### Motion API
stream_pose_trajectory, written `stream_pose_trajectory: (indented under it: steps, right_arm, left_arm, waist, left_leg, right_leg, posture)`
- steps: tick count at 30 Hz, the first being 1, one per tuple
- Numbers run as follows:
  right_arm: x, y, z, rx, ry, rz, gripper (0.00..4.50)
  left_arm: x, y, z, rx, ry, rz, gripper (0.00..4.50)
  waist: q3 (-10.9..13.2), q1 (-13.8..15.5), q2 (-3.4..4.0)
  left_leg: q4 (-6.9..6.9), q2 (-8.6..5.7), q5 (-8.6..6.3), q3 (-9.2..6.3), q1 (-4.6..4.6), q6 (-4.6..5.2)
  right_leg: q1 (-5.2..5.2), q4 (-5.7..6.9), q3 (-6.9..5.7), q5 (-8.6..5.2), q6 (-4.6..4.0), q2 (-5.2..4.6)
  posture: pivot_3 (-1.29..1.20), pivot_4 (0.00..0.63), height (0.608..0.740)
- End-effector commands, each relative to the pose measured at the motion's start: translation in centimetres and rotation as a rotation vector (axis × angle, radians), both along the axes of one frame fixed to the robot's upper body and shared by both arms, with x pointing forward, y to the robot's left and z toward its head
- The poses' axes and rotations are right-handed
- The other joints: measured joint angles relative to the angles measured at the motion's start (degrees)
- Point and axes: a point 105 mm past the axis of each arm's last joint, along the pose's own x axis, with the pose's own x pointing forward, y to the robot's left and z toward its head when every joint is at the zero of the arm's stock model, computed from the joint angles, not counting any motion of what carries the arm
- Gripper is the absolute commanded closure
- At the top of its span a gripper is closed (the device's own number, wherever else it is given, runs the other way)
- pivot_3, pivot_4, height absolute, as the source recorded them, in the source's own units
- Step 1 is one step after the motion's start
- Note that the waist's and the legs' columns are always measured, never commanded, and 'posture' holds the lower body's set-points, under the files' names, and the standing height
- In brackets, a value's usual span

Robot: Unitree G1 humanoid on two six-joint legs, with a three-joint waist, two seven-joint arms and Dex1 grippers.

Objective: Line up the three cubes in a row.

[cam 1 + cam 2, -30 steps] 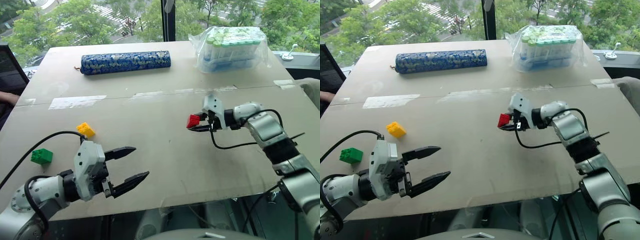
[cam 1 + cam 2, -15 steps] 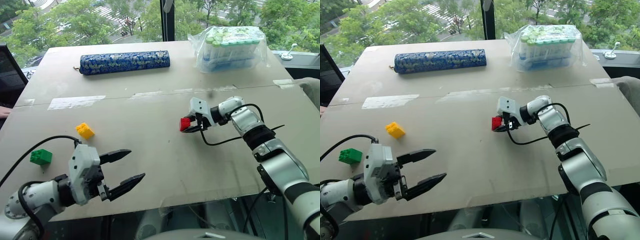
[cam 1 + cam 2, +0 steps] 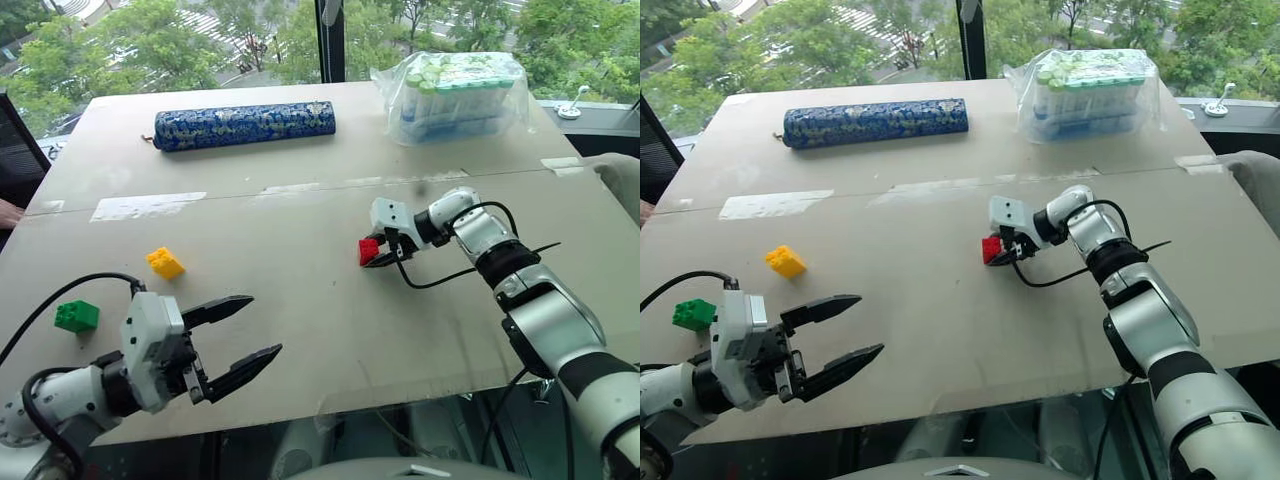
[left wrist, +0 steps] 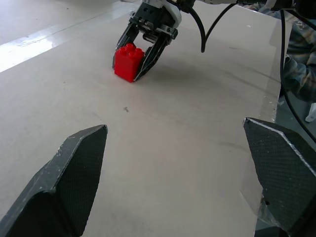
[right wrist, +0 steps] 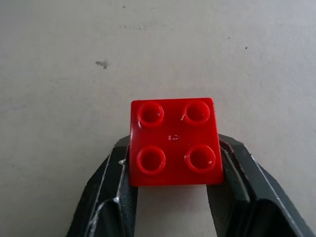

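At the far left of the table (image 3: 330, 330) sat the green cube (image 3: 77, 316), close to the near edge, with the yellow cube (image 3: 165, 263) a little farther in and to its right, the two apart from each other. Just right of the green cube the left gripper (image 3: 248, 335) hung above the table's near edge, its two black fingers spread wide with nothing between them, pointing toward the middle of the table. Farther back, beyond the yellow cube, a blue roll (image 3: 244, 125) lay crosswise on the table.

Near the middle of the table, well apart from the other two cubes, the red cube (image 5: 173, 141) rested on the surface, studs up. The right gripper (image 3: 377, 257) reached in from the right and straddled it, one finger along each side. The left finger (image 5: 114, 182) lay against the cube's side; I could not tell whether the other pressed on it or had let go. Behind that arm a clear bag (image 3: 460, 95) of green-capped tubes stood at the table's far right.
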Motion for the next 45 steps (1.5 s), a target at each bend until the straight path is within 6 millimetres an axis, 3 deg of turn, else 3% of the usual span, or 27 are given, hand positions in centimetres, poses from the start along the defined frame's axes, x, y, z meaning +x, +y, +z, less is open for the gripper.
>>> stream_pose_trajectory:
  steps: [1, 2, 3, 7, 10, 12, 14, 18, 22, 24, 26, 32, 44, 45]
  right_arm:
    - [0.3, 0.4, 1.3, -0.007, -0.046, 0.039, 0.85]
    - [0.3, 0.4, 1.4, -0.003, -0.05, 0.039, 0.31]
    - [0.4, 0.4, 1.6, 0.001, -0.057, 0.04, 0.04]
    - [0.1, 0.2, 2.6, 0.05, -0.074, 0.067, 0.04]
    - [-0.5, -0.2, 4.6, 0.182, -0.106, 0.078, 0.04]
    - [-2.7, -0.7, 7.8, 0.435, -0.124, 0.096, 0.04]
    - [-5.5, -1.6, 9.8, 0.595, -0.162, 0.113, 0.04]
    - [-9.0, -2.3, 10.3, 0.697, -0.13, 0.038, 0.04]
    - [-10.5, -2.5, 10.4, 0.703, -0.118, -0.02, 0.04]
    - [-11.4, -2.6, 10.5, 0.706, -0.113, -0.004, 0.04]
    - [-12.2, -2.6, 10.5, 0.693, -0.1, 0.021, 0.04]
    - [-13.1, -2.7, 10.0, 0.654, -0.09, 0.066, 0.04]
    - [-13.0, -2.6, 10.1, 0.651, -0.102, 0.063, 0.04]
    - [-12.9, -2.6, 10.2, 0.654, -0.103, 0.06, 0.01]
  left_arm:
    - [-0.1, 0.1, 0.2, 0.01, -0.034, 0.003, 0.0]
    - [-0.1, 0.2, 0.2, 0.01, -0.034, 0.009, 0.0]
    - [-0.1, 0.2, 0.1, 0.013, -0.034, 0.016, 0.0]
    - [0.1, 0.6, -0.2, -0.004, -0.032, 0.08, 0.0]
    - [0.9, 2.3, -0.4, -0.064, -0.041, 0.274, 0.0]
    - [2.4, 5.3, -0.8, -0.043, -0.097, 0.551, 0.0]
    - [3.3, 8.0, -1.0, -0.026, -0.143, 0.79, 0.0]
    - [3.4, 11.6, -1.0, -0.023, -0.193, 1.105, 0.0]
    - [2.6, 14.4, -0.9, -0.004, -0.208, 1.284, 0.0]
    - [1.9, 17.3, -0.9, 0.07, -0.189, 1.367, 0.0]
    - [1.9, 19.1, -0.4, 0.116, -0.177, 1.39, 0.0]
    - [2.9, 21.9, 0.0, 0.171, -0.039, 1.323, 0.0]
    - [3.5, 23.5, -2.5, 0.158, 0.115, 1.248, 0.0]
    - [3.6, 23.6, -2.7, 0.154, 0.115, 1.247, 0.24]
  waist:
    - [0.0, -0.1, 0.0]
    - [0.0, -0.1, 0.0]
    - [0.0, -0.1, 0.0]
    - [0.0, -0.1, 0.0]
    - [0.0, 0.1, 0.0]
    - [0.0, 0.4, 0.0]
    - [0.0, 1.0, -0.01]
    - [0.0, 1.5, -0.03]
    - [-0.1, 1.4, -0.09]
    - [-0.1, 1.7, -0.11]
    - [-0.1, 1.8, -0.11]
    - [-0.1, 1.9, -0.21]
    - [-0.1, 1.6, -0.22]
    - [-0.1, 1.6, -0.22]
  left_leg:
    - [0.0, 0.03, -0.01, 0.05, 0.03, -0.02]
    - [-0.02, 0.06, -0.02, 0.09, 0.06, -0.03]
    - [-0.03, 0.09, -0.03, 0.12, 0.09, -0.05]
    - [-0.04, 0.12, -0.05, 0.18, 0.13, -0.06]
    - [-0.04, 0.13, -0.06, 0.17, 0.12, -0.06]
    - [-0.04, 0.13, -0.17, 0.14, 0.11, 0.1]
    - [-0.03, 0.13, -0.21, 0.04, 0.1, 0.15]
    - [0.07, 0.14, -0.25, -0.06, -0.04, 0.1]
    - [0.1, 0.24, -0.25, 0.14, 0.12, 0.1]
    - [0.09, 0.27, -0.25, 0.15, 0.25, 0.1]
    - [0.09, 0.31, -0.25, 0.14, 0.28, 0.1]
    - [0.1, 0.25, -0.25, 0.18, 0.28, 0.1]
    - [0.0, 0.38, -0.28, 0.23, 0.33, 0.06]
    - [0.0, 0.38, -0.28, 0.24, 0.33, 0.06]
  right_leg:
    - [0.0, 0.0, 0.04, 0.0, -0.01, 0.03]
    - [0.0, 0.0, 0.07, -0.01, -0.02, 0.05]
    - [0.01, 0.0, 0.1, 0.0, -0.03, 0.07]
    - [0.01, 0.0, 0.16, -0.04, -0.12, 0.09]
    - [0.02, -0.01, 0.17, -0.01, -0.07, 0.08]
    - [0.02, -0.01, 0.14, 0.06, 0.05, 0.08]
    - [0.09, -0.02, 0.09, 0.06, 0.05, 0.04]
    - [0.03, -0.02, 0.06, 0.07, 0.07, 0.0]
    - [0.11, 0.01, 0.13, 0.0, -0.01, 0.0]
    - [0.19, 0.01, 0.1, -0.09, -0.09, 0.01]
    - [0.2, 0.02, 0.07, -0.19, 0.05, 0.06]
    - [0.24, 0.0, 0.05, -0.18, 0.07, 0.07]
    - [0.19, -0.02, 0.13, -0.08, -0.11, -0.05]
    - [0.19, -0.02, 0.13, -0.08, -0.12, -0.05]
  posture:
    - [0.0, 0.15, 0.74]
    - [0.0, 0.15, 0.74]
    - [0.0, 0.15, 0.74]
    - [0.0, 0.15, 0.74]
    - [0.0, 0.15, 0.74]
    - [0.0, 0.15, 0.74]
    - [0.0, 0.15, 0.74]
    - [0.0, 0.15, 0.74]
    - [0.0, 0.15, 0.74]
    - [0.0, 0.15, 0.74]
    - [0.0, 0.15, 0.74]
    - [0.0, 0.15, 0.74]
    - [0.0, 0.15, 0.74]
    - [0.0, 0.15, 0.74]
